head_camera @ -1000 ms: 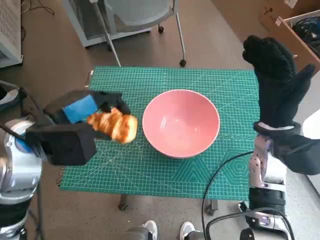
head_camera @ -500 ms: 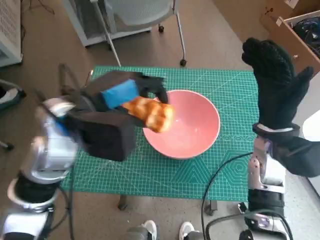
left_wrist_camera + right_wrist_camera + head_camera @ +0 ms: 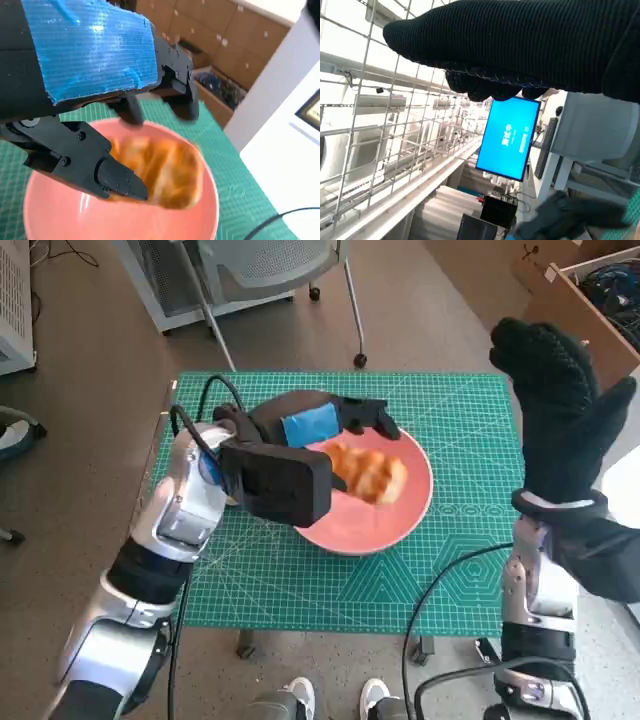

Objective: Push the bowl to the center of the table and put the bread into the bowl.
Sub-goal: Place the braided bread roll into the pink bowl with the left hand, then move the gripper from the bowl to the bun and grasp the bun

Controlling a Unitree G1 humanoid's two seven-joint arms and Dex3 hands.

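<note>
A green gridded cutting mat [image 3: 300,585] covers the tabletop. At frame centre sits the smooth, round pink bowl [image 3: 400,525]. The left hand [image 3: 310,440] releases the golden, ridged bread [image 3: 368,472], now over the bowl rather than its left rim. The knitted right hand [image 3: 560,410] stays raised, fingers spread, empty.

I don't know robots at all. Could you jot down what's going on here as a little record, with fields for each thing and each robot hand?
surface: green cutting mat on a small table
bowl: pink bowl near the mat's middle
bread: golden bread over the bowl's inside, let go and dropping
left robot hand: left hand with blue tape, lets go of the bread above the bowl
right robot hand: right hand in a black glove, raised at the table's right edge, holds nothing
step left: bread not yet landed in the bowl
</note>
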